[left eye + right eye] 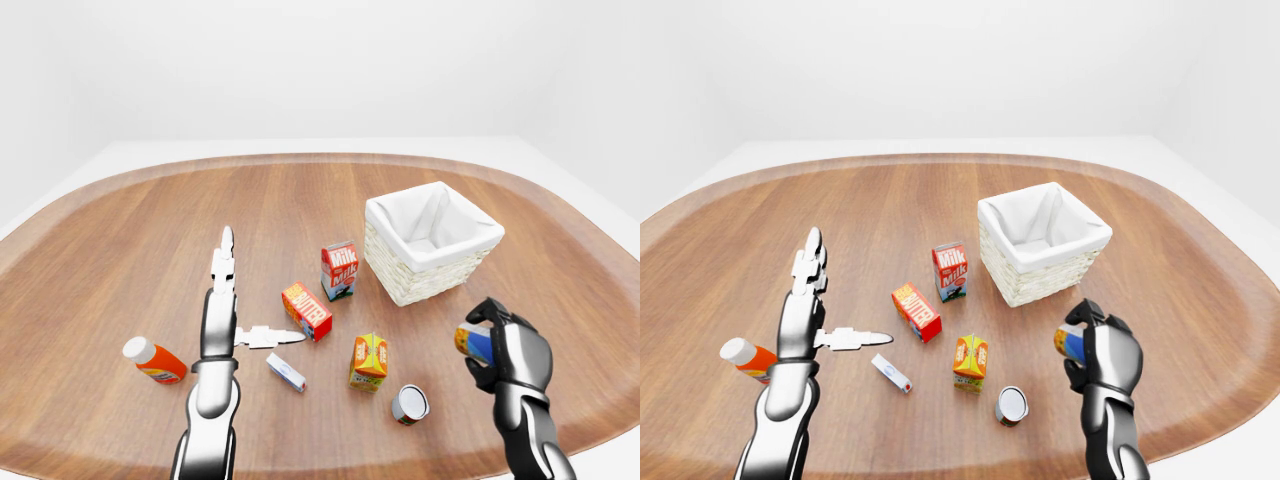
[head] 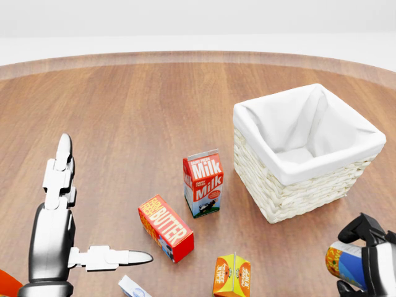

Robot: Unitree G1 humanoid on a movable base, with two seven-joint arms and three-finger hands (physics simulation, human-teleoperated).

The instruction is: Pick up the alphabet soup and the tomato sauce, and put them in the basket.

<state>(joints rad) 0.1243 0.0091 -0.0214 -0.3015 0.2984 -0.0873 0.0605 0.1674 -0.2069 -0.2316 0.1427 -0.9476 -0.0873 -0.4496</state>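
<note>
Left of pale wicker basket [image 2: 291, 199] with white lining: red-and-white milk carton [image 2: 203, 183]; red, orange-ended butter box [image 2: 165, 228]; orange-yellow juice carton [image 2: 232, 275]; orange, white-capped bottle [image 1: 154, 361]. Brown wood-grain table [image 2: 136, 117].
</note>
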